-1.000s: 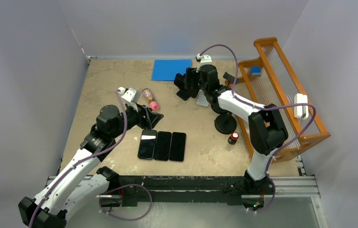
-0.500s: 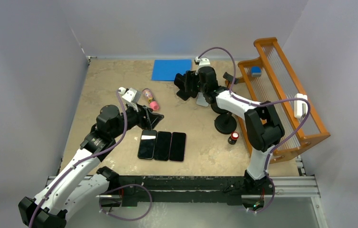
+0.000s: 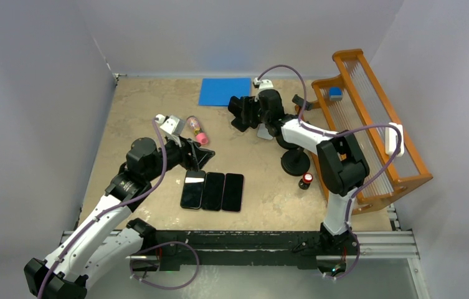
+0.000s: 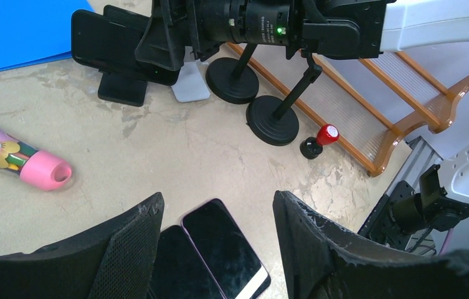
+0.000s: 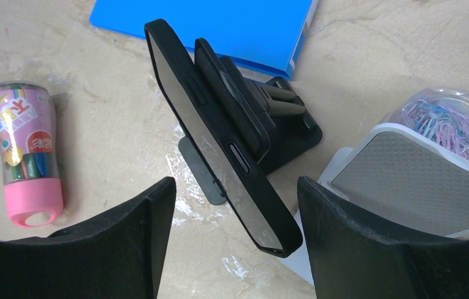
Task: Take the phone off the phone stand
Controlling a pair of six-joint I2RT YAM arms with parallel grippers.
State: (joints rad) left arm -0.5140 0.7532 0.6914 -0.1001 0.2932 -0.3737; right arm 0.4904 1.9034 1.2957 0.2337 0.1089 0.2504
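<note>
A black phone (image 5: 219, 137) leans tilted on a black phone stand (image 5: 281, 124) at the back of the table, also in the top view (image 3: 239, 112) and the left wrist view (image 4: 104, 38). My right gripper (image 5: 235, 212) is open, its fingers on either side of the phone's lower end, not touching it. My left gripper (image 4: 219, 243) is open and empty, hovering above three phones (image 3: 212, 190) lying flat side by side.
A blue folder (image 3: 224, 91) lies behind the stand. A pink-capped tube (image 3: 197, 130) lies left of it. A white box (image 5: 418, 180), a tub of clips (image 5: 446, 115), two black round-base stands (image 3: 295, 163), a red-capped item (image 3: 306, 180) and an orange rack (image 3: 369, 124) are at the right.
My right gripper has moved slightly down, closer round the phone on the stand. The left arm has not moved.
</note>
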